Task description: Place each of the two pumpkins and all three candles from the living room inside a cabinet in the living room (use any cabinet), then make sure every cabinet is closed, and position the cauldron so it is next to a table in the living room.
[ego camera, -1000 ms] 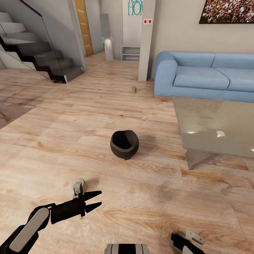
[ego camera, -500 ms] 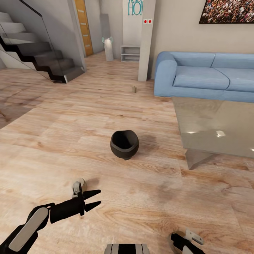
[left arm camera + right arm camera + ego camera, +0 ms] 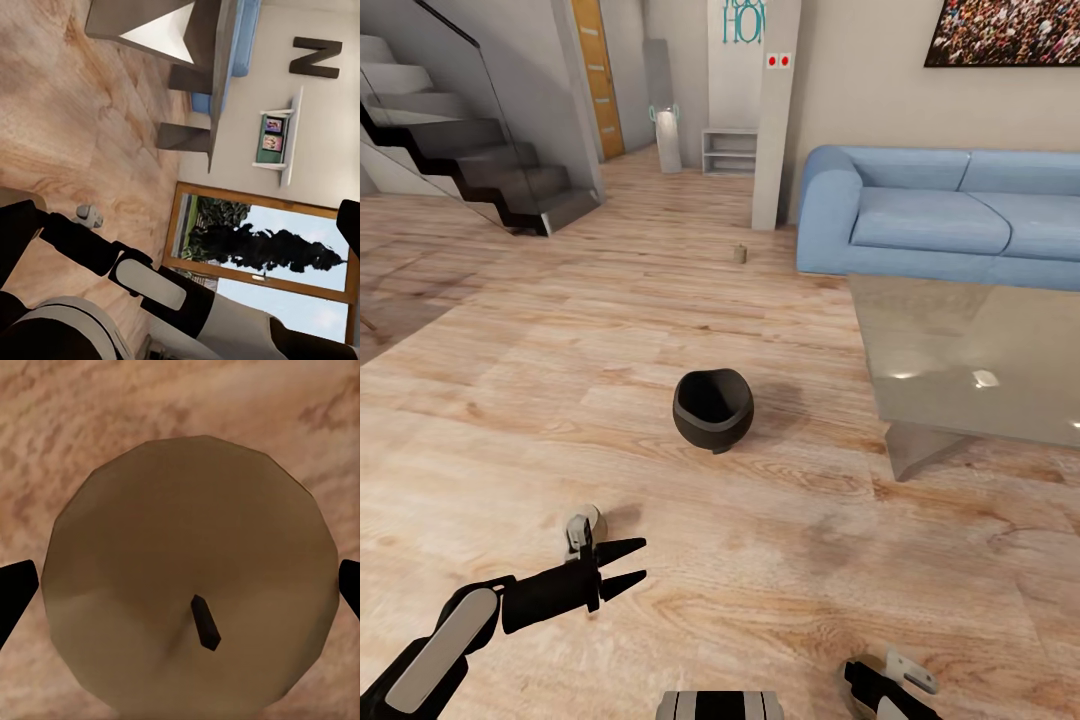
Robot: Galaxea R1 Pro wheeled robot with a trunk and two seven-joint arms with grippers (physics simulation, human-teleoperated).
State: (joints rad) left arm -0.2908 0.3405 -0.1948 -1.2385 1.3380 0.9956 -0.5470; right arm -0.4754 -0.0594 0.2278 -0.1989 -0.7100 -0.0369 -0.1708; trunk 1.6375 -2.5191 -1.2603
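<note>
The black cauldron (image 3: 713, 408) stands on the wood floor, a short way left of the glass-topped table (image 3: 1000, 330). One tan candle (image 3: 739, 254) stands far off by the pillar. My right gripper (image 3: 180, 589) hangs open straight over another candle (image 3: 150, 585), one black fingertip (image 3: 15, 594) on each side and apart from it. In the head view that candle (image 3: 857, 662) peeks out at the bottom edge under the right gripper (image 3: 865, 682). My left gripper (image 3: 628, 566) is open and empty, low over the floor, pointing right. The pumpkins and the cabinet are out of view.
A blue sofa (image 3: 940, 215) stands behind the table. A white pillar (image 3: 775, 120), a pale low shelf rack (image 3: 730, 152) and dark stairs (image 3: 480, 165) lie further back. A small tan-grey piece (image 3: 582, 525) sits by my left wrist; I cannot tell what it is.
The left gripper is at the same height as a second ago. Everything else stands as before.
</note>
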